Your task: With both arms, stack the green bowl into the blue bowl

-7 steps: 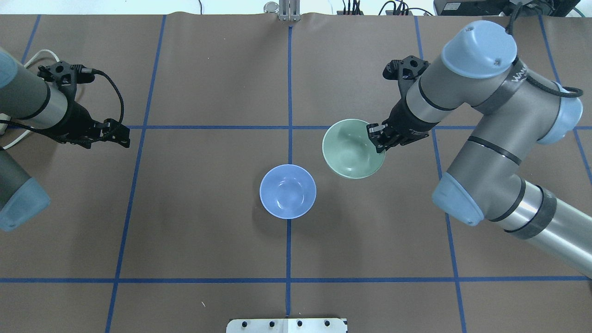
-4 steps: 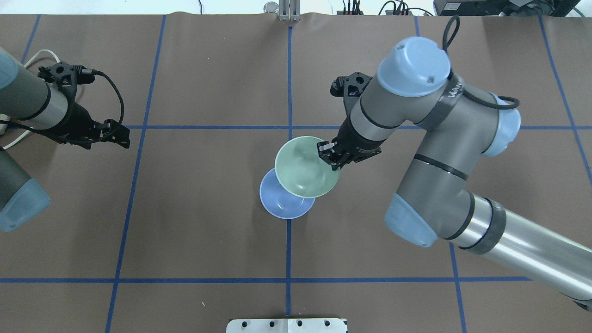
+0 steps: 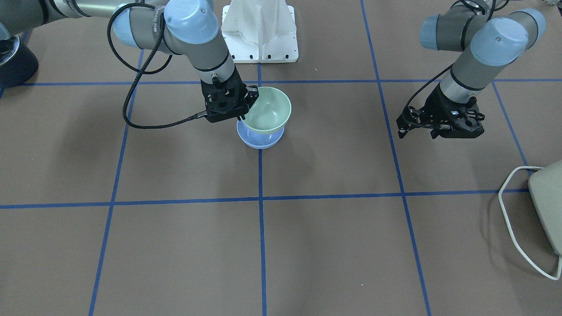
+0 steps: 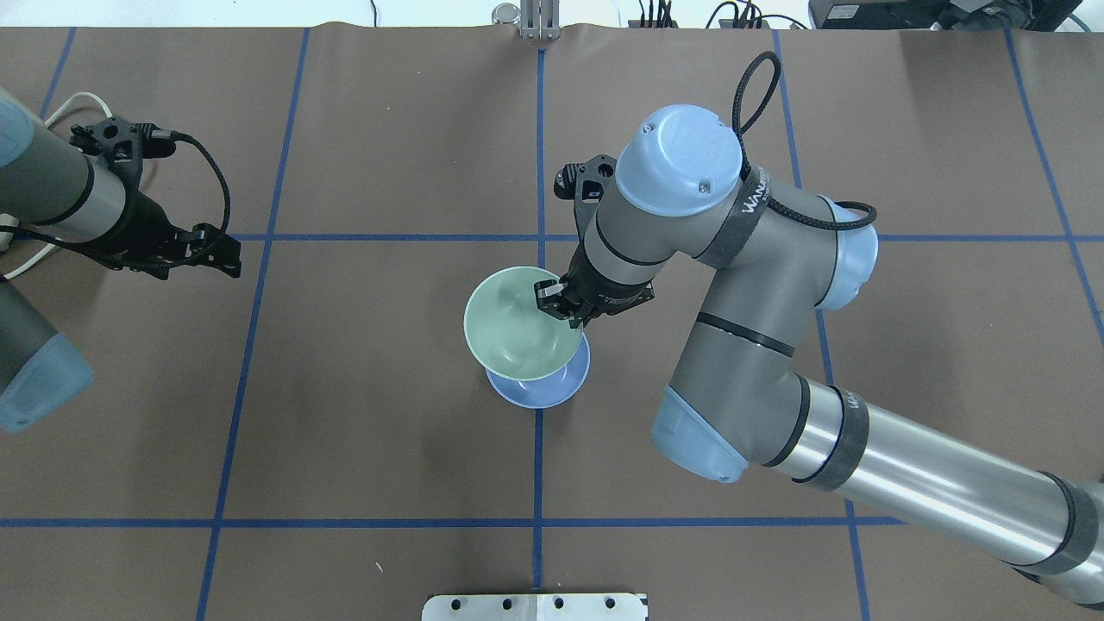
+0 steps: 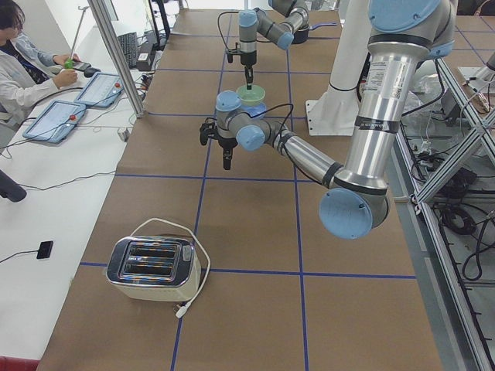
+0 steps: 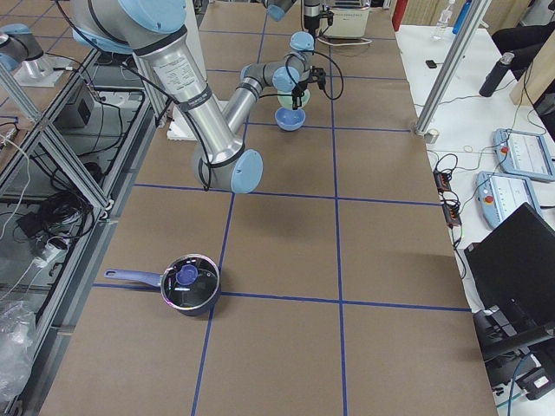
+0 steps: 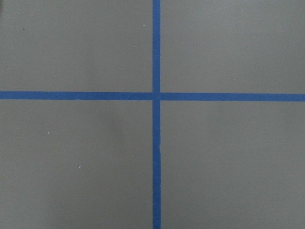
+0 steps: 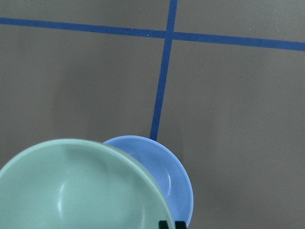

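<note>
Green bowl (image 4: 515, 328): near rim pinched by right gripper (image 4: 556, 304), held over blue bowl (image 4: 539, 394), offset leftward. Left gripper (image 4: 220, 250): fingers spread, well apart

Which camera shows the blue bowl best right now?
The right wrist-mounted view: the blue bowl is close up, rim and inside showing, though the green bowl covers its left part. Overhead and front-facing show only a crescent under the green bowl; the side views show it tiny; the left wrist view misses it.
</note>
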Tool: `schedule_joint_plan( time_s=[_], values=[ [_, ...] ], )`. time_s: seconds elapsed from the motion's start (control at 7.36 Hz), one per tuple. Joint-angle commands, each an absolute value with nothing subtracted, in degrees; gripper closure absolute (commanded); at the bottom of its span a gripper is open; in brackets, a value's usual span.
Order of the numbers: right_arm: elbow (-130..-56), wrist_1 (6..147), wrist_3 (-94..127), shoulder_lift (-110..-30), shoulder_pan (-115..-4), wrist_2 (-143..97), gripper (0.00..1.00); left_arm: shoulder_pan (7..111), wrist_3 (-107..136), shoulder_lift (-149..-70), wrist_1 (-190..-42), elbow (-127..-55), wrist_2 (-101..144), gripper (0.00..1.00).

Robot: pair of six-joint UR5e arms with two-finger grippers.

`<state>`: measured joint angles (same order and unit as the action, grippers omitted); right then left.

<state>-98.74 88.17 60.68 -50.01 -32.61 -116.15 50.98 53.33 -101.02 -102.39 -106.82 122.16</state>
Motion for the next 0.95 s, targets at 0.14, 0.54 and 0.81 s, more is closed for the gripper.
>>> schedule_joint_plan(
  time_s=[0.14, 0.54, 0.81],
  values=[
    [-96.0, 83.8, 60.8, -50.3, -31.7, -113.7, 0.96, 51.0, 53.3, -101.0, -102.4, -106.8, 122.1, 0.04],
    [-96.0, 84.2, 60.1, -51.0, -31.6, -113.8, 0.95, 51.0, 53.3, -101.0, -102.4, -106.4, 122.1, 0.04],
    [-96.0, 84.2, 60.1, -51.1, -31.6, -113.8, 0.95, 51.0, 53.3, -101.0, -102.4, -106.3, 122.1, 0.04]
  ],
)
